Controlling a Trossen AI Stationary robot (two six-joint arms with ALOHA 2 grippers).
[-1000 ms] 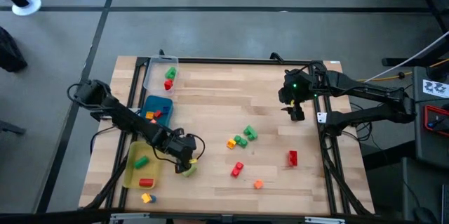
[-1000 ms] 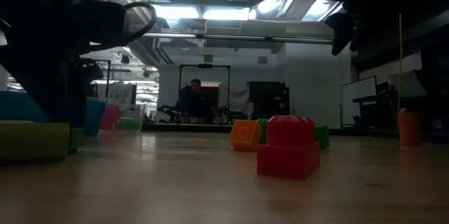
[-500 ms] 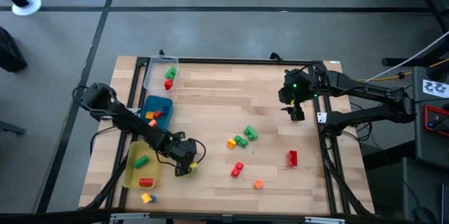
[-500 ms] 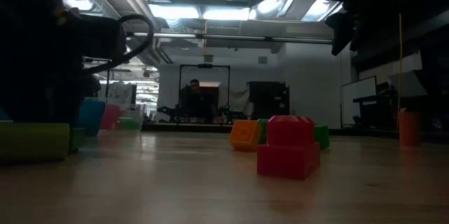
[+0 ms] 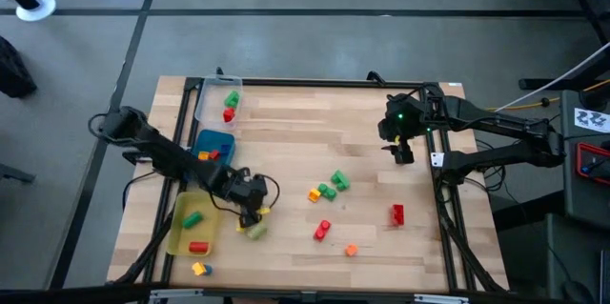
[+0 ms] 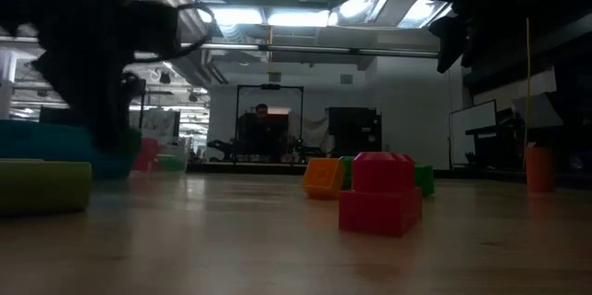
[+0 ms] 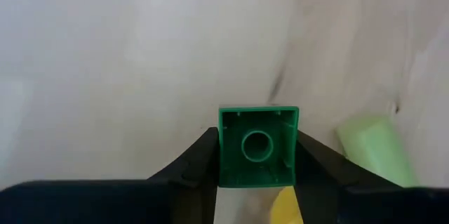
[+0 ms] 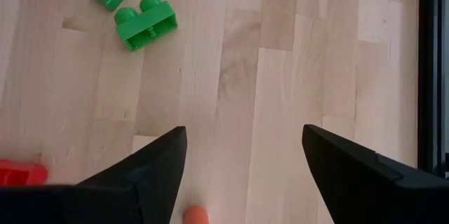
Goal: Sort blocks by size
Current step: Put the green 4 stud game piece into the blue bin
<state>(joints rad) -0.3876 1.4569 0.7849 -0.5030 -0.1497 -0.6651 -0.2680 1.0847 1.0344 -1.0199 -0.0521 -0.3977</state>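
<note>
Blocks lie spread on the table, some loose and some in trays. The left pincer is closed on a green block, one finger pressing each side, and the block's hollow underside with a round ring faces the wrist camera. In the high view this left pincer sits just beside the yellow tray. A pale green cylinder lies on the table just next to the pincer, with a bit of yellow beside it that is too small to make out.

The right pincer hangs wide open and holds nothing. In the high view the right pincer is well apart from the left one. Two green bricks lie ahead of it. A red block is cut off at the picture edge.

Between the two pincers lie the loose blocks: green ones, an orange one, a red one, a red brick and a small orange one.

The yellow tray holds a green piece and a red piece. The blue tray, near the left arm, holds small red and orange pieces. The clear tray holds a green piece beside a red piece.

In the low view the left arm is only a dark shape.
</note>
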